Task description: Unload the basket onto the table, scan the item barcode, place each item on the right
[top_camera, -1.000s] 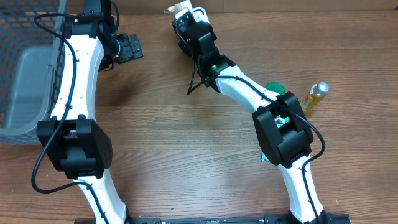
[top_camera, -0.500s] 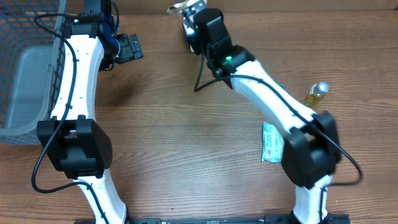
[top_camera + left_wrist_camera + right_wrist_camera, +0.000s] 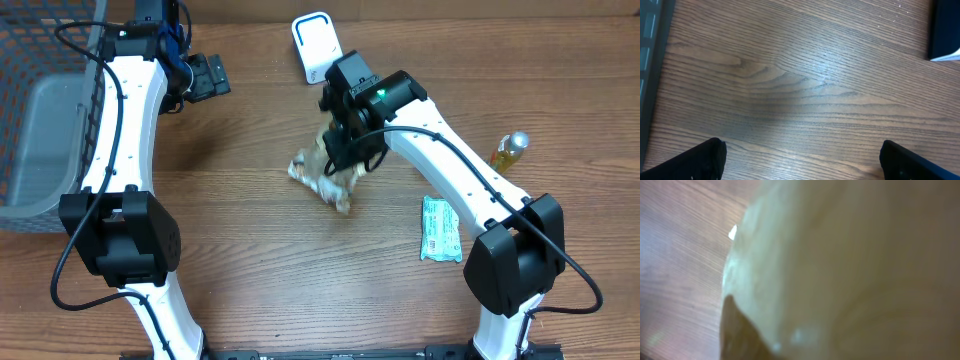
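Note:
The item [image 3: 320, 173], a crinkled pale packet, hangs over the middle of the table with my right gripper [image 3: 341, 158] shut on it. It fills the right wrist view as a blurred cream mass [image 3: 840, 270] that hides the fingers. The white scanner [image 3: 314, 45] stands at the table's back edge, behind the item and apart from it. My left gripper [image 3: 207, 76] hovers at the back left, wide open. In its wrist view only bare wood lies in the left gripper's [image 3: 802, 165] gap. No barcode can be made out.
A grey wire basket [image 3: 40, 120] stands at the far left, its edge [image 3: 650, 50] showing in the left wrist view. A green packet [image 3: 440, 228] and a small yellow bottle [image 3: 508, 152] lie at the right. A dark object [image 3: 945, 30] sits ahead of the left gripper.
My right arm has swung from the scanner at the back edge toward the table's middle, carrying the item and uncovering the scanner. The left arm has not moved.

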